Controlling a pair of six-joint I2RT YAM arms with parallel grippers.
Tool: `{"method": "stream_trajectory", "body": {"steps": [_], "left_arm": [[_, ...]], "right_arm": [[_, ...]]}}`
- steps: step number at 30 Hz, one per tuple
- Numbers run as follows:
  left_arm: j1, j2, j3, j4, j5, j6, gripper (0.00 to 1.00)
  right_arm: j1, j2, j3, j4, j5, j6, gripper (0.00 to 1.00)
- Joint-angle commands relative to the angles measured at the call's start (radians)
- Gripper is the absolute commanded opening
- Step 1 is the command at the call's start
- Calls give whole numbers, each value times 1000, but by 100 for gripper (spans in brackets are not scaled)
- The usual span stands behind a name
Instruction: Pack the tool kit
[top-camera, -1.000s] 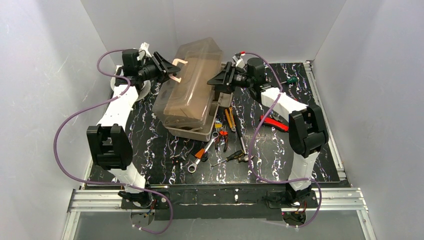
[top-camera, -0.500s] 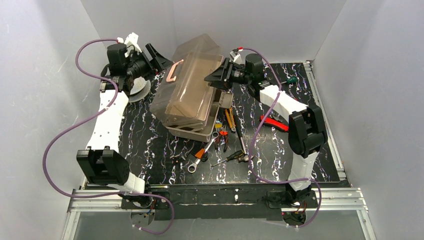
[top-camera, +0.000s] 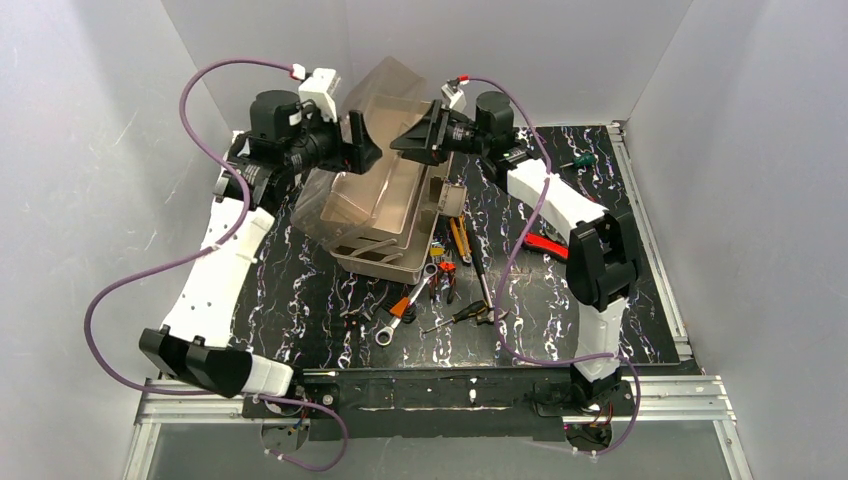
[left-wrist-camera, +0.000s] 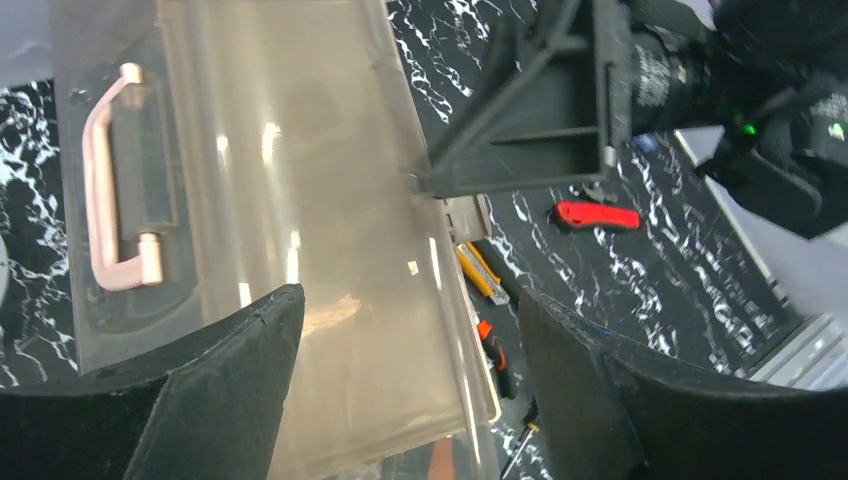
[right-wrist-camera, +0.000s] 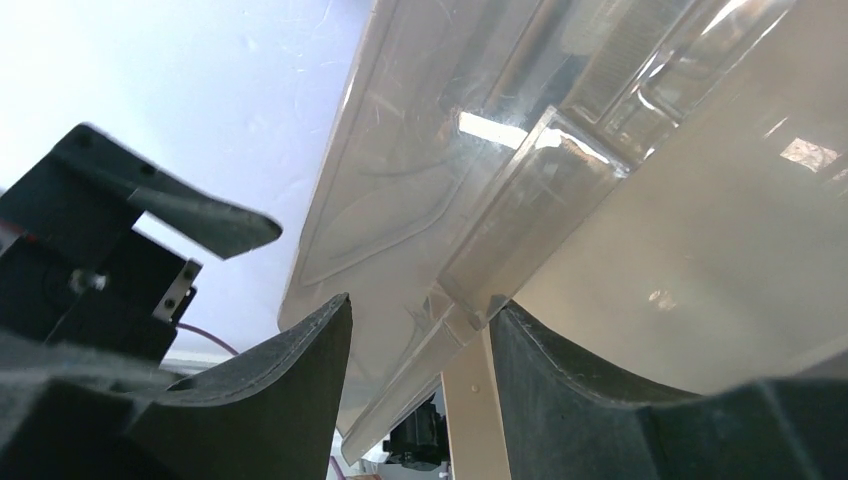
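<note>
Above the tan toolbox (top-camera: 388, 263), my right pincer (right-wrist-camera: 420, 305) clamps the rim of the smoky lid (left-wrist-camera: 300, 150), presumably propping it open for loading; my left pincer (left-wrist-camera: 405, 300) hangs spread over that lid, empty. Just before the toolbox a wrench (top-camera: 390, 325) lies loose.

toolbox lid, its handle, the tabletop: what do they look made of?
Lid: looks like smoky translucent plastic, glossy; things behind show through, sharp glints.
Handle: opaque cream-pink plastic by the look, smooth moulded.
Tabletop: black with white marble veining, fairly matt; probably printed mat or laminate, can't tell which.
</note>
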Motion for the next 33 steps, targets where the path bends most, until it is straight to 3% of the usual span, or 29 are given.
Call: {"method": "stream_trajectory", "body": {"steps": [1,4,7,15,22,28,33], "left_arm": [[-69,-51,49,-71,-126,167,78],[-158,-22,76,-123,-233,249,78],[-255,14,90,-172,-440,329,78],[-442,89,59,-163,-821,526,80],[-492,179,55,-135,-1060,617,79],[-492,169,-57,44,-1247,711,71],[-492,130,-151,241,-1331,812,46]], "right_arm": [[19,2,78,48,-30,8,60],[23,11,90,48,-30,13,60],[25,25,114,48,-29,26,60],[34,58,196,24,-32,58,60],[36,68,211,28,-36,71,60],[36,64,229,24,-38,77,61],[30,59,236,15,-31,85,61]]}}
